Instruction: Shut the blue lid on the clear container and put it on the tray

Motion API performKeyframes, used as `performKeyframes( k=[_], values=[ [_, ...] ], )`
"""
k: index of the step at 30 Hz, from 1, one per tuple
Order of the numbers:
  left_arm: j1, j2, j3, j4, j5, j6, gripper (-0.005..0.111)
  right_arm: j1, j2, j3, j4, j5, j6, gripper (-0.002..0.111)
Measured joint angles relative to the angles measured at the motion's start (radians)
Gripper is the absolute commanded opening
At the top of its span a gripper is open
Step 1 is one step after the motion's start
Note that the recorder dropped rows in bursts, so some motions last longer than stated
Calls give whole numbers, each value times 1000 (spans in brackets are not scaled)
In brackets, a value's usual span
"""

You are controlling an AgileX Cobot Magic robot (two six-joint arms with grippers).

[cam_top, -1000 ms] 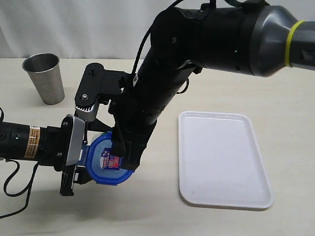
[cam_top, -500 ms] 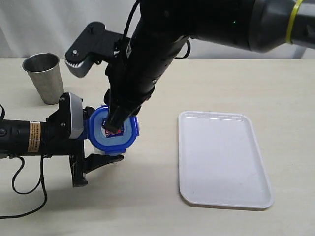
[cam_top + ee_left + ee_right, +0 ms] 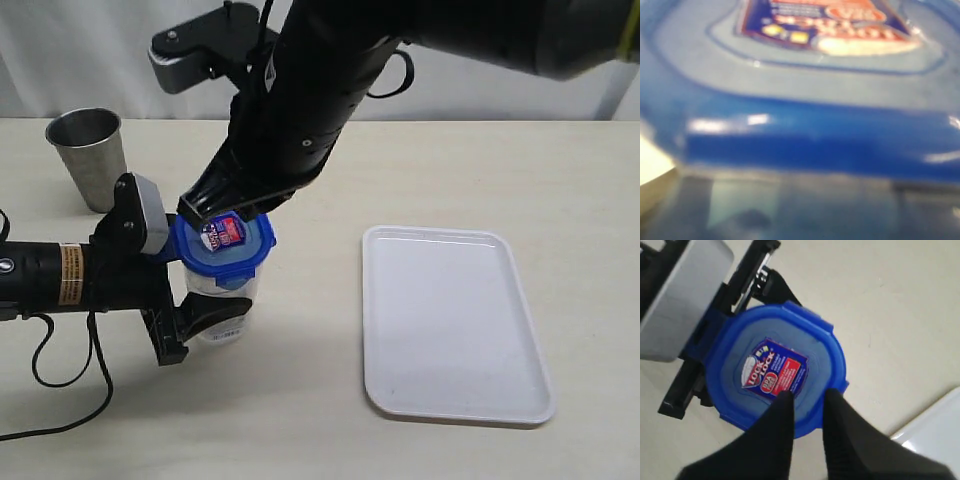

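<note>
Looks like a robotics lab to me: bare beige tabletop (image 3: 450, 170), white curtain (image 3: 100, 60) across the top, loose cable (image 3: 60, 400) lower left.

Very close, soft focus. Blue lid (image 3: 805, 135) fills nearly the whole frame, seen from just off its side. Top face has a raised rounded outline and a sticker (image 3: 825, 25) in red, white and dark blue with small yellow marks; print too blurred to read. Lid's side wall runs across as a darker blue band with bright glints. Lid sits on clear container (image 3: 790, 210), whose see-through wall shows under the band, murky grey-blue with faint reflections. Small pale patch of tabletop (image 3: 652, 167) past one lid corner.
</note>
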State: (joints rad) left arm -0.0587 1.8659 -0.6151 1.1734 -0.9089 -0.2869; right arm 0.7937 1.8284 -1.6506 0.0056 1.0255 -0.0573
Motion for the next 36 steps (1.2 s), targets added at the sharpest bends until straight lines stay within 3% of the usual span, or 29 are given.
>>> performKeyframes(
  k=[11, 24, 36],
  values=[
    [0, 0, 0, 1, -2, -24, 0, 0, 68, -4, -6, -40, 16, 4],
    [0, 0, 0, 19, -23, -26, 0, -6, 107, -2, -198, 39, 112, 4],
    [0, 0, 0, 22, -43, -26, 0, -56, 132, 0, -180, 35, 122, 4]
  ],
)
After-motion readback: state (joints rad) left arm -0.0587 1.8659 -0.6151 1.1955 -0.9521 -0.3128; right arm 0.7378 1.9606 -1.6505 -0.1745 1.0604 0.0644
